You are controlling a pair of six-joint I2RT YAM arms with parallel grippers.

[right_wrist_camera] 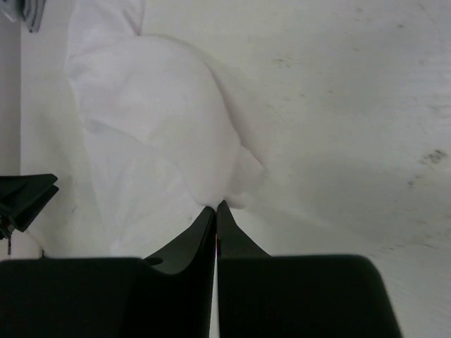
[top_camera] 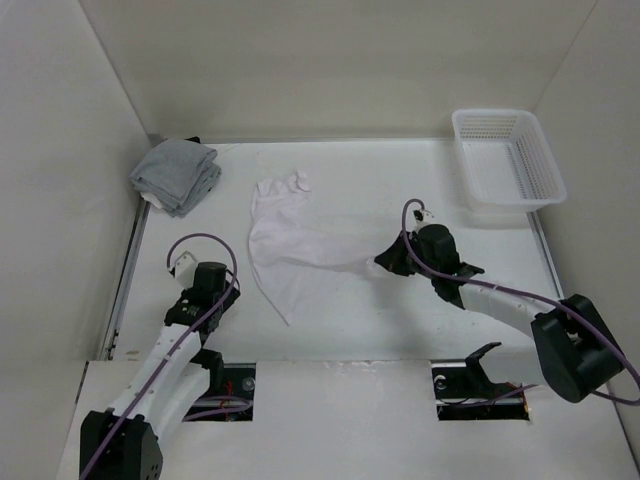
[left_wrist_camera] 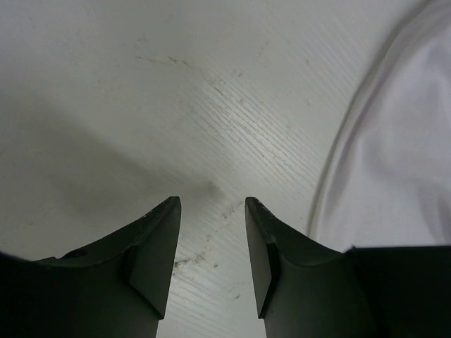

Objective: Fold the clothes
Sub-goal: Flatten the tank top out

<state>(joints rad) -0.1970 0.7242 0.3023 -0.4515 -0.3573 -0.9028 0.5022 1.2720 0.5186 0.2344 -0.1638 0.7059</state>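
Observation:
The clothes (top_camera: 290,245), one thin white garment, lie spread and creased in the middle of the table. My right gripper (top_camera: 383,264) is shut on the garment's right edge, and the cloth (right_wrist_camera: 169,120) bunches up from its pinched fingertips (right_wrist_camera: 216,205). My left gripper (left_wrist_camera: 212,203) stands open over bare table, nothing between its fingers. The garment's left edge (left_wrist_camera: 402,155) lies just to the right of that gripper. In the top view the left gripper (top_camera: 232,287) sits near the garment's lower left corner.
A grey cloth bundle (top_camera: 176,174) lies at the back left corner. A white plastic basket (top_camera: 507,160) stands at the back right. White walls close in the table on the left, back and right.

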